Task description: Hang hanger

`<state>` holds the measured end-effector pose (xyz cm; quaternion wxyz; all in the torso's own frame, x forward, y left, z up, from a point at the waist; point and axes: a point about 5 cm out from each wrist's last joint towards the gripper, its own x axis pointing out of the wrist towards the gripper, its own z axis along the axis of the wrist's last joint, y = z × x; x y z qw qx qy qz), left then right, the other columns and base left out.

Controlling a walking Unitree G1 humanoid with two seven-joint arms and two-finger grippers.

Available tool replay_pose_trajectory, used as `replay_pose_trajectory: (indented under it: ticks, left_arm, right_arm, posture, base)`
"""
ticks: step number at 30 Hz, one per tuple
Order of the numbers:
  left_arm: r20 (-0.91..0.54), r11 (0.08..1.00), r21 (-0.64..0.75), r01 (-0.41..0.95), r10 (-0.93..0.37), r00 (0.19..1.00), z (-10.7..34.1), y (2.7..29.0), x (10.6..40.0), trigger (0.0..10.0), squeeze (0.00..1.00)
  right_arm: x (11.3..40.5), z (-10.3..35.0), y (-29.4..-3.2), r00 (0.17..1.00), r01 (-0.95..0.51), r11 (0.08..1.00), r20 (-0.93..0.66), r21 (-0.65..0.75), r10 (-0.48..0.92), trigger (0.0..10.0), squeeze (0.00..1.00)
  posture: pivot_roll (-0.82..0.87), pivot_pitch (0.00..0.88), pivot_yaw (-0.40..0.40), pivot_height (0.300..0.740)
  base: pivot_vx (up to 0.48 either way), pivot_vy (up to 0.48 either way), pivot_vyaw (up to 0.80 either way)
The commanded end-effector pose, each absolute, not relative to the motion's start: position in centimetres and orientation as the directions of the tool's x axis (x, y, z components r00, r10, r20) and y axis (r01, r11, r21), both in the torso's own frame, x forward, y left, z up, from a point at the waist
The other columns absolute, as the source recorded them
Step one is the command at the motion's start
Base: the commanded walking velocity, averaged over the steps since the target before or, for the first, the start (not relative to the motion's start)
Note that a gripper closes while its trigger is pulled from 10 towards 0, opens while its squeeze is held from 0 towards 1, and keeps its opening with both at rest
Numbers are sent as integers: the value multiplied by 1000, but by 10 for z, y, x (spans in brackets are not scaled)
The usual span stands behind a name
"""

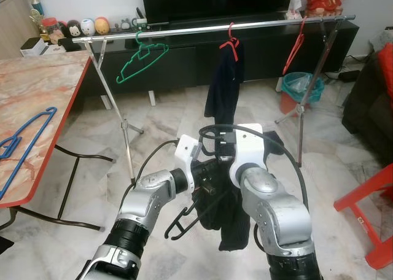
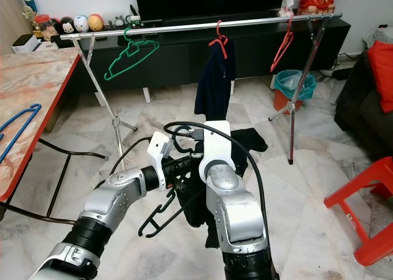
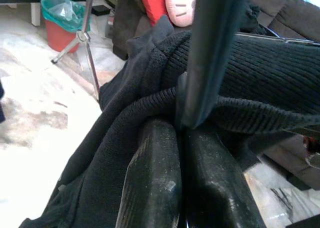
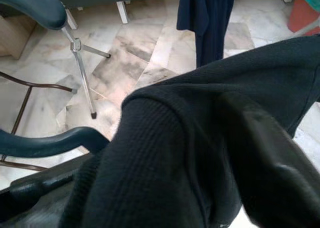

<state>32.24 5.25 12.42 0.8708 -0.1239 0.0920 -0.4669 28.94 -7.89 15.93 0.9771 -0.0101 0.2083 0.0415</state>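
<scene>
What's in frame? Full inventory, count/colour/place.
Rail: 1, silver, on tripod legs ahead.
Green hanger: 1, rail's left part.
Red hangers: 2, rail middle and right; the middle one carries a navy garment.
Blue hanger: 1, on the marble-top table.
Black hanger: 1, with black knit garment, between both grippers.
Bin: 1, red, green liner.
Red stool: 1, right.
Left gripper: shut on black hanger.
Right gripper: open, the knit between its fingers.

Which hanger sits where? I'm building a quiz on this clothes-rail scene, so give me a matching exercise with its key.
Things:
1. green hanger
2. blue hanger
3. black hanger
4. dark garment

Places:
A. lying on the table
B. hanging on a red hanger, mid-rail
C. hooked empty near the rail's left end
D. held before the robot's arms

Pairs: 1-C, 2-A, 3-D, 4-B
</scene>
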Motion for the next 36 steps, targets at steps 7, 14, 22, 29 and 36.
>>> replay_pose_trajectory:
  ticks: [7,14,22,29,36]
  left_arm:
    - [3,575,-270,772,-801,598,135,59,331,10000,0]
    - [0,596,-267,758,-786,618,133,62,333,10000,0]
    - [-12,607,-260,751,-780,626,131,64,334,10000,0]
    - [-13,608,-258,751,-779,627,130,64,335,10000,0]
    - [-27,600,-256,758,-788,615,128,65,333,10000,0]
  right_arm:
    - [277,166,-66,897,-185,982,-404,30,181,10000,1000]
    - [268,174,-65,888,-243,969,-393,38,238,10000,1000]
    - [252,172,-65,855,-314,947,-414,62,311,10000,1000]
    - [239,168,-60,797,-418,906,-450,71,403,10000,408]
    - [234,166,-80,782,-476,878,-477,-44,401,10000,0]
  posture:
    - [-87,0,36,740]
    - [-91,0,38,740]
    - [-95,0,42,740]
    - [-94,0,45,740]
    - [-96,0,48,740]
  base:
    - [0,0,0]
    - [0,0,0]
    - [0,0,0]
    - [0,0,0]
    - [0,0,0]
